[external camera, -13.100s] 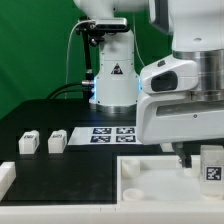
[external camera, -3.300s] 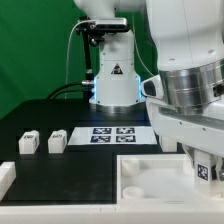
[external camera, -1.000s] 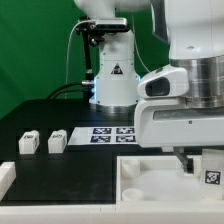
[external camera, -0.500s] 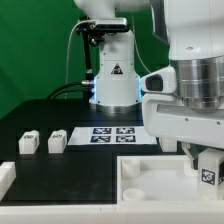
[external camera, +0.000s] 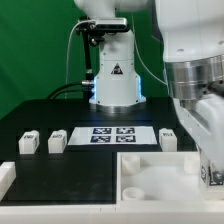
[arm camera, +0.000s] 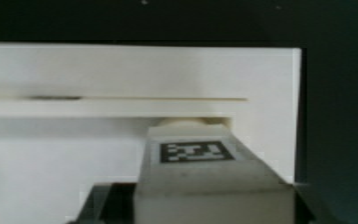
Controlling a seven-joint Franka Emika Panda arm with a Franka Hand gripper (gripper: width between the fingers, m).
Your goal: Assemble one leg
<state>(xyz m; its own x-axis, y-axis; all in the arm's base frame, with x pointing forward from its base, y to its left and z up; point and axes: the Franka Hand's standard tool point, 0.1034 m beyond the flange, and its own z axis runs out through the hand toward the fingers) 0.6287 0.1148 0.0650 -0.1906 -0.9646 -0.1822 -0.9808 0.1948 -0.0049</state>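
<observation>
The small white plastic block-shaped leg [arm camera: 202, 165] with a black-and-white square tag on one face sits between the dark fingers [arm camera: 108, 203] of the two-finger gripper [arm camera: 201, 205], which is clenched on its sides, as the wrist view shows. The leg's long axis runs along the gripper's reach, with its free end pointing away from the wrist toward the large white square tray-like piece [arm camera: 87, 130] beyond it. In the exterior view the leg [external camera: 210, 174] shows only as a sliver at the right edge, under the big white arm housing [external camera: 200, 90], over the tray's [external camera: 150, 180] right part; whether it touches the tray cannot be told. On the black table [external camera: 60, 165], two similar small white blocks [external camera: 28, 143] [external camera: 57, 142] stand side by side at the left, and another [external camera: 168, 138] stands upright just right of the flat white marker board [external camera: 112, 135]. A white piece [external camera: 5, 176] lies at the near left edge.
</observation>
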